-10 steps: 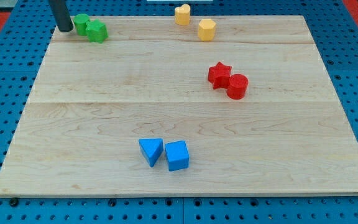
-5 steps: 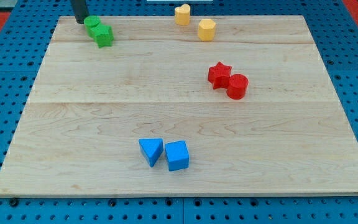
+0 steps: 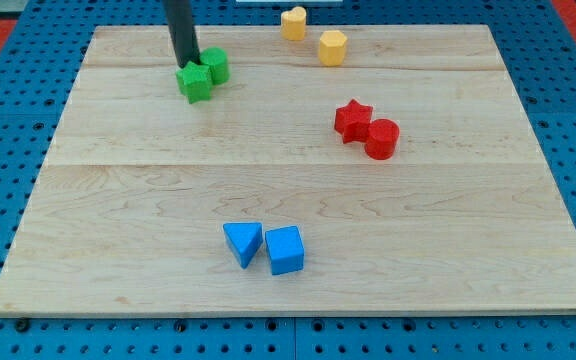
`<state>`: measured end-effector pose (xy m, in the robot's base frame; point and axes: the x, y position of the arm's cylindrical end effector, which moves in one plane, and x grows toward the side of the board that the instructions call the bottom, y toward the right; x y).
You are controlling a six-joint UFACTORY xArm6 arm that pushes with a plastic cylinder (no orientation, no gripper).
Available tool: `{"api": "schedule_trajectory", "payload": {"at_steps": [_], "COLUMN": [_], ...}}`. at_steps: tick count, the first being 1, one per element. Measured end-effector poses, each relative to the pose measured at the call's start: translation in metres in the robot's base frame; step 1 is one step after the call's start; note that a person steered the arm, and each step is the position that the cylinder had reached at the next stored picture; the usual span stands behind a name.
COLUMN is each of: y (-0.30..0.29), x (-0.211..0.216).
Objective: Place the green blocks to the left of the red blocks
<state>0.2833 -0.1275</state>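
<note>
Two green blocks lie side by side at the upper left of the wooden board: one green block in front and another green block just behind and to its right. My tip touches them at their upper left. The red star block and the red cylinder block touch each other at the board's middle right. The green blocks are to the view's left of the red ones and higher up.
Two yellow blocks lie at the board's top edge. A blue triangular block and a blue cube lie together at the lower middle. Blue pegboard surrounds the board.
My tip has moved right and slightly down along the top of the board, pushing both green blocks to the right with it. The other blocks have not moved.
</note>
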Motion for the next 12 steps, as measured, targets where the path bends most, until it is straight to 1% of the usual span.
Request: {"api": "schedule_trajectory", "payload": {"at_steps": [1, 2, 3, 4, 5, 6, 7, 8, 9, 10, 11, 12], "y": [-0.002, 0.006, -0.016, -0.041, 0.005, 0.038, -0.012, -0.005, 0.04, 0.028, -0.024, -0.061], "x": [0.034, 0.056, 0.073, 0.121, 0.128, 0.128, 0.122, 0.072, 0.077, 0.094, 0.041, -0.005]}}
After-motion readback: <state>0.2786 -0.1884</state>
